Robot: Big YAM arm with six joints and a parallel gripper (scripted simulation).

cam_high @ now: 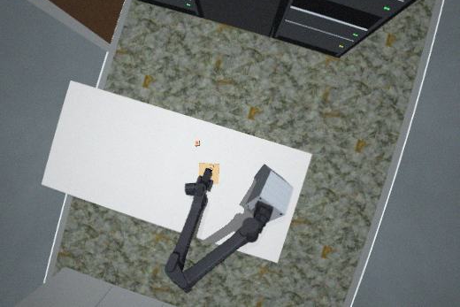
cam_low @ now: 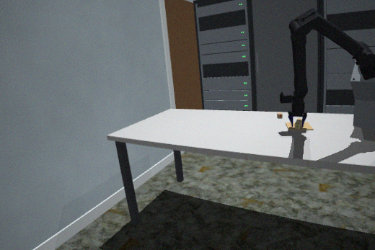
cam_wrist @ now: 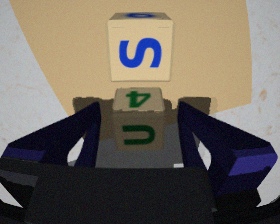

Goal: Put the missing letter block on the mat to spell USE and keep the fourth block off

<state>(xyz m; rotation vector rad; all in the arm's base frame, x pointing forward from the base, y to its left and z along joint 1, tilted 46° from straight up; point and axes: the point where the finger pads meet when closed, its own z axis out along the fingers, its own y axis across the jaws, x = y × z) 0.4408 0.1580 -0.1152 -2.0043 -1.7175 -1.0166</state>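
A tan mat [cam_high: 217, 180] [cam_low: 308, 127] [cam_wrist: 51, 23] lies on the white table [cam_high: 111, 139] [cam_low: 216, 127]. In the wrist view two blocks stand in a line on it. The far block [cam_wrist: 140, 50] shows a blue S. The near block [cam_wrist: 139, 132] [cam_low: 298, 124] shows a green U and, on the adjoining face, a green 4. My gripper [cam_wrist: 139, 109] [cam_low: 298, 118] [cam_high: 211, 169] is open and straddles the U block, with a gap on each side. A small orange block [cam_high: 197, 142] [cam_low: 279, 115] lies off the mat, farther from the base.
The robot's grey base box [cam_high: 274, 189] stands on the table's right end. Dark server racks [cam_high: 318, 11] line the back wall, away from the table.
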